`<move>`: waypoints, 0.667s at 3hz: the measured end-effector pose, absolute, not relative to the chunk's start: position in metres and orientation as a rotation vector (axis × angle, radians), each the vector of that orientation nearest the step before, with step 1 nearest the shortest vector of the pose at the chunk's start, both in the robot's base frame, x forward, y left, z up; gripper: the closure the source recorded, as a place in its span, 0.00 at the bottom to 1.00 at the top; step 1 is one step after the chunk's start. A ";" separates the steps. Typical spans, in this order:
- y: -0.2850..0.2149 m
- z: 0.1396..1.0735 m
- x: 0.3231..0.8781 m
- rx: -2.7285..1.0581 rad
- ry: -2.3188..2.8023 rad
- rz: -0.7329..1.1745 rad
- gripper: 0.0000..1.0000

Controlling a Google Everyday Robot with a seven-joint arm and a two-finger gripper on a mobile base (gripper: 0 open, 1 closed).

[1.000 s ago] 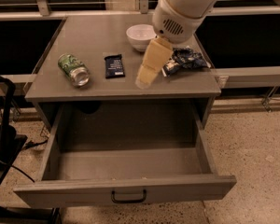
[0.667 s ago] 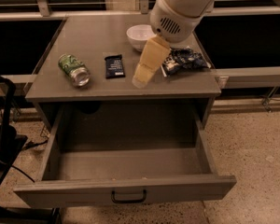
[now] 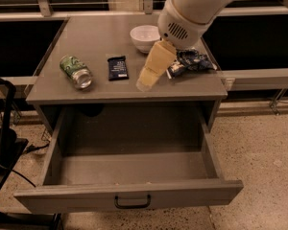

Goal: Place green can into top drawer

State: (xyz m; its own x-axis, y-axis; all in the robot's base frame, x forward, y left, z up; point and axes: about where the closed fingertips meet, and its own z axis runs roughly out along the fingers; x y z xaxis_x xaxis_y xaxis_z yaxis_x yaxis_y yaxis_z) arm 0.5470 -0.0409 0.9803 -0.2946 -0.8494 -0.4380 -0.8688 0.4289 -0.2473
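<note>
1. The robot's cream-coloured two-finger gripper (image 3: 146, 83) hangs high over the middle of the grey cabinet top (image 3: 101, 32), between a dark blue snack bar (image 3: 117, 67) and a crumpled dark blue snack bag (image 3: 189, 61). It has hold of nothing, and whether it is open or closed cannot be told.
2. The small shiny green metal can (image 3: 77, 72) lies on its side at the left of the cabinet top, silver end toward the camera. It is well apart from the gripper, with the snack bar between them.
3. Reaching the can looks to be the step in hand. The gripper should probably travel left above the bar, then straddle the can across its round body so that it cannot roll.
4. The wide grey top drawer (image 3: 129, 193) stands pulled fully out below, small black handle (image 3: 132, 202) facing front, with nothing visible inside.
5. A white bowl (image 3: 145, 36) sits at the back of the top, also apparently empty.
</note>
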 end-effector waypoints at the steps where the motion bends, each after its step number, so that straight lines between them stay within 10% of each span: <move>1: -0.025 0.966 0.554 -1.404 2.155 0.138 0.00; 2: -0.002 0.950 0.566 -1.400 2.108 0.229 0.00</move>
State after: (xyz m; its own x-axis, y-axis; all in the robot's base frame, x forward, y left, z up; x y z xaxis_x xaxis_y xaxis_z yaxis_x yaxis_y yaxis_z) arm 0.5662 -0.0016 0.9497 -0.2710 -0.7831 -0.5597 -0.8851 0.4312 -0.1749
